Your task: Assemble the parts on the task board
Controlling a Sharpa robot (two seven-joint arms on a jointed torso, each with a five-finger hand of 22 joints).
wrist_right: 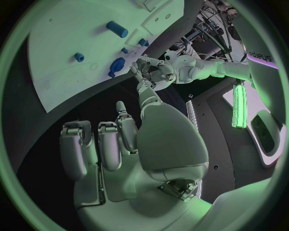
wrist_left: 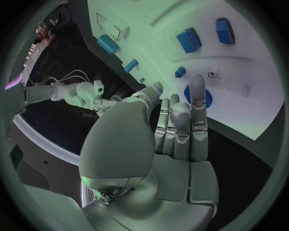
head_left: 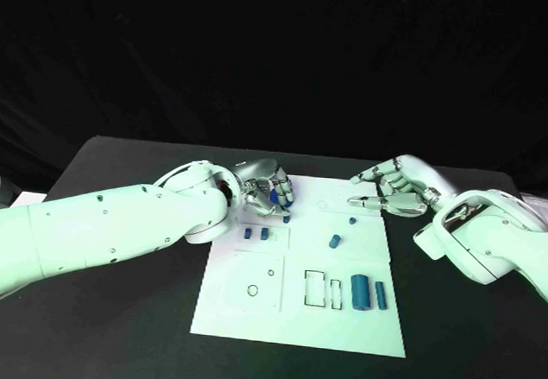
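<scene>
**At the board's far edge: left hand above a blue part, right hand waiting**

On the left of the black desk (head_left: pixel 116 318), the left hand (head_left: pixel 264 191) sits over the far left corner of the white task board (head_left: pixel 297 325), its fingers (wrist_left: pixel 197 98) part open above a round blue part (head_left: pixel 273 196) that lies on or just above the board. It does not yet grip the piece or press on it.

Moving right, two small blue blocks (head_left: pixel 254 233) lie side by side, then a short blue peg (head_left: pixel 335 241), and nearer the robot a larger blue cylinder (head_left: pixel 360 292) beside a thin bar (head_left: pixel 380 294).

Farthest right, the right hand (head_left: pixel 392 191) hovers past the board's far right corner, fingers curled and apart, holding nothing.

The risk, as I judge it: the fingers hide the part, so a slightly tilted piece could jam or skid off, and a sideways push could shift the unsecured board.
</scene>
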